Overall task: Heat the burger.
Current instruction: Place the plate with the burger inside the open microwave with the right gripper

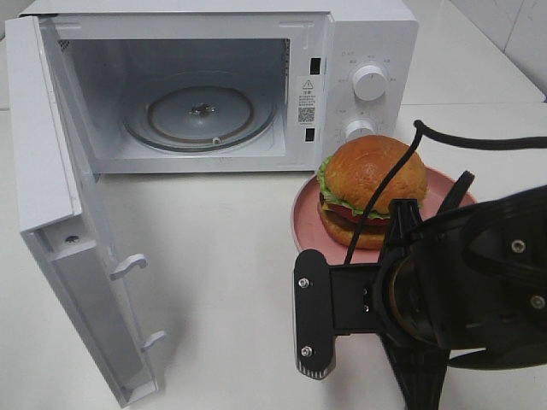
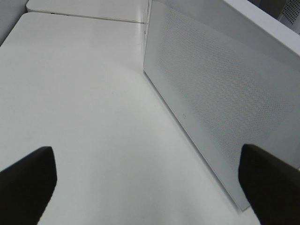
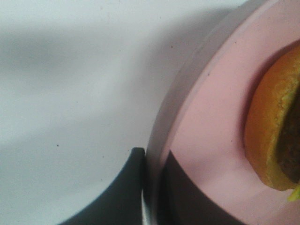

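Burger (image 1: 372,190) on a round pink plate (image 1: 306,209), set on the white table (image 1: 231,256) just in front of the open microwave's (image 1: 359,34) control panel. It has a domed golden-brown bun, a green lettuce frill, and red and dark filling layers.

The right gripper (image 3: 151,160) is clenched on the plate rim, one finger outside it and one on the pink surface. The left gripper (image 2: 147,157) is spread wide beside the microwave door (image 2: 211,93), holding nothing.

The right arm (image 1: 461,282) hides the plate's near edge. The right wrist view crops the burger to a blurred bun edge.
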`<control>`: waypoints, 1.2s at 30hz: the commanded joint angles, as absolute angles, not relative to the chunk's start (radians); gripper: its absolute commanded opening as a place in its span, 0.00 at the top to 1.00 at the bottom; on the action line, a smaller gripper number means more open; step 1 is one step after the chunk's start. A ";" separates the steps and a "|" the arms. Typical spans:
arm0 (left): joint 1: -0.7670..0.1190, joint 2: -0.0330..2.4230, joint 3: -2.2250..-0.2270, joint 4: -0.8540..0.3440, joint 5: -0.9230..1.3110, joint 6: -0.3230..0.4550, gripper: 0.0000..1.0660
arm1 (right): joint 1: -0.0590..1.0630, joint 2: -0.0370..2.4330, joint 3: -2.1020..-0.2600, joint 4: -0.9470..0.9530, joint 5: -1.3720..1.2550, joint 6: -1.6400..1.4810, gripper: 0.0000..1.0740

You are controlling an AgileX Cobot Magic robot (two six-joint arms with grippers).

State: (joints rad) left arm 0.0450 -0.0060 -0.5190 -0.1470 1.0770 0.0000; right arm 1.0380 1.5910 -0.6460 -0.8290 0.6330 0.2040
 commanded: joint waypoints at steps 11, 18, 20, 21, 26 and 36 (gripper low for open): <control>0.042 -0.021 -0.517 -0.146 1.069 0.006 0.08 | 1.037 1.584 -0.645 -0.881 0.439 -0.082 1.00; 0.042 -0.021 -0.517 -0.146 1.069 0.006 0.08 | 1.000 1.584 -0.645 -0.879 0.388 -0.171 1.00; 0.042 -0.021 -0.517 -0.146 1.069 0.006 0.08 | 0.979 1.584 -0.648 -0.874 0.369 -0.213 1.00; 0.042 -0.021 -0.517 -0.146 1.069 0.006 0.08 | 0.970 1.584 -0.652 -0.869 0.360 -0.230 1.00; 0.042 -0.021 -0.517 -0.146 1.069 0.006 0.08 | 0.932 1.584 -0.701 -0.812 0.348 -0.343 1.00; 0.042 -0.021 -0.517 -0.146 1.069 0.006 0.08 | 0.884 1.584 -0.828 -0.619 0.353 -0.701 1.00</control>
